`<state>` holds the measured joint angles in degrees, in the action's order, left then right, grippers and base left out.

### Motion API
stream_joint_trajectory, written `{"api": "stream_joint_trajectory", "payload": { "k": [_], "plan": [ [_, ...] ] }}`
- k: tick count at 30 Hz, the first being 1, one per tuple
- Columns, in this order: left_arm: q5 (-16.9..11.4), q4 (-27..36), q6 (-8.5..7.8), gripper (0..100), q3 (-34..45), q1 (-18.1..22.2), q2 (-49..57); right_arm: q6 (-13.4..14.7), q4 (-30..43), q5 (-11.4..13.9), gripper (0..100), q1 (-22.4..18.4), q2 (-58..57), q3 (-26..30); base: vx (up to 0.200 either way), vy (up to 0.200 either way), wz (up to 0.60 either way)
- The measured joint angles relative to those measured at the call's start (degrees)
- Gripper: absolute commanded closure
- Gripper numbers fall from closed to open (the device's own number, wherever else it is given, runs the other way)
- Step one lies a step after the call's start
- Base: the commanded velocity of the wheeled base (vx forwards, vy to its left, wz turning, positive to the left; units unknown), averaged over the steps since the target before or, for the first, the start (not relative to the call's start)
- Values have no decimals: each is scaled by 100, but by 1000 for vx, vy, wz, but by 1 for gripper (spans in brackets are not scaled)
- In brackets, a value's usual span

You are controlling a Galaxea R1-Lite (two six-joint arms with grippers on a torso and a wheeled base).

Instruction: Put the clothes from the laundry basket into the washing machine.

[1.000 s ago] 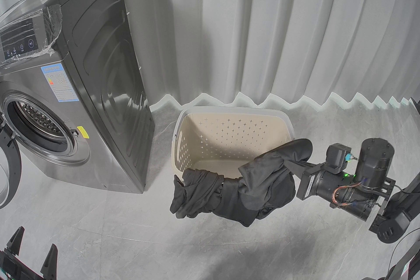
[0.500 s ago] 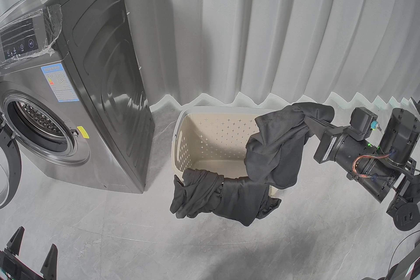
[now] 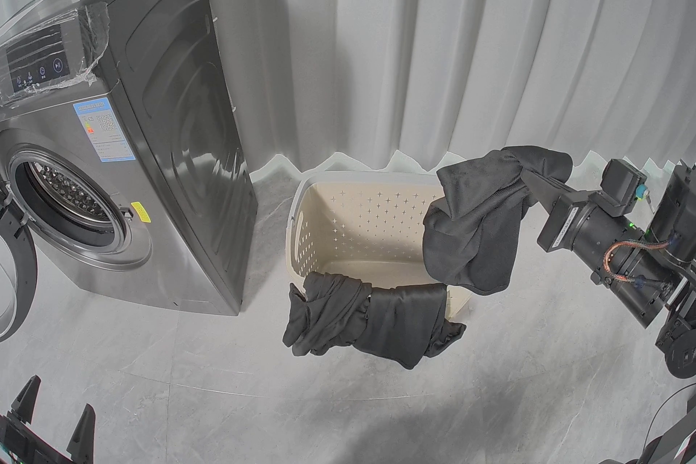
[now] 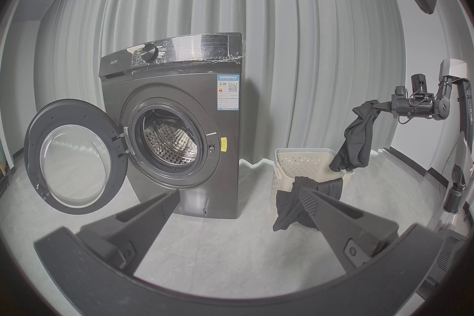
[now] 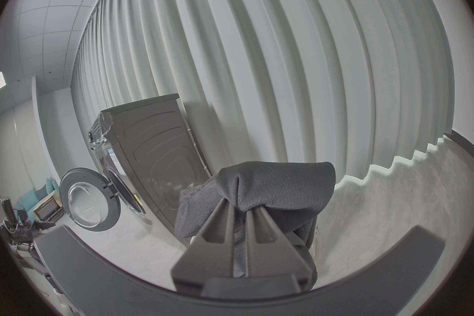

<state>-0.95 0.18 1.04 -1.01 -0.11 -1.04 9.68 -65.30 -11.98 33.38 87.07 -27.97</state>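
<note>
My right gripper is shut on a dark grey garment, which hangs above the right end of the cream laundry basket. From the right wrist, the cloth bunches over the closed fingertips. A second dark garment is draped over the basket's front rim and reaches the floor. At the left stands the grey washing machine, its drum exposed and its door swung open. My left gripper is low at the front left, open and holding nothing, far from the basket.
A pleated white curtain runs behind the basket and machine. Grey floor lies bare between the machine's front and the basket. The open door juts out toward my left arm.
My right gripper has risen and drawn back to the right, lifting its garment off the basket's front until it hangs apart from the draped one. The left gripper stayed put.
</note>
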Motion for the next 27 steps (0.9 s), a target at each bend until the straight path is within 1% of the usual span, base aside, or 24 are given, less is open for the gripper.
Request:
{"api": "stream_joint_trajectory", "payload": {
  "k": [5,27],
  "plan": [
    [0,0,0,0,0,0,0,2,-9,50,100,24,-60,43,0,0,0],
    [-2,13,7,0,0,-5,0,9,-85,74,100,105,-149,74,0,200,0]
  ]
}}
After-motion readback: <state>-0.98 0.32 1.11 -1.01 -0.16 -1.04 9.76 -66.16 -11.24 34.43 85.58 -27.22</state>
